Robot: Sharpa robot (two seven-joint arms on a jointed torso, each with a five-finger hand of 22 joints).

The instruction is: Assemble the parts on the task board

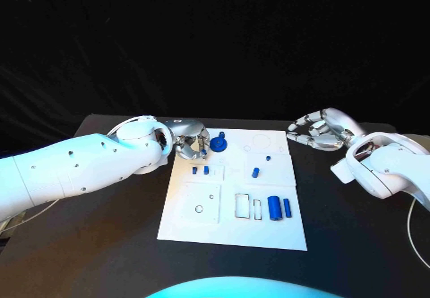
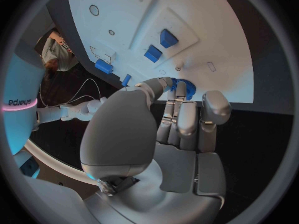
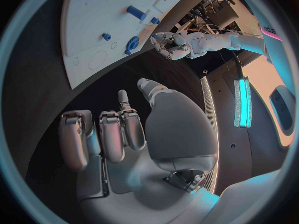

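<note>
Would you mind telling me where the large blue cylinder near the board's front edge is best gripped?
Probably across its middle, from above: the large blue cylinder lies flat on the board, long sides exposed, though a thinner cylinder lies close beside it.

Dark lettering on cyan-lit white arm [image 2: 22,103], left wrist view: reads roughly "edieus", uncertain. Pink band just beneath it. No other legible text.

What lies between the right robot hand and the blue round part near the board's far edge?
In the head view, bare task board with a printed circle separates the right robot hand from the blue round part.
</note>
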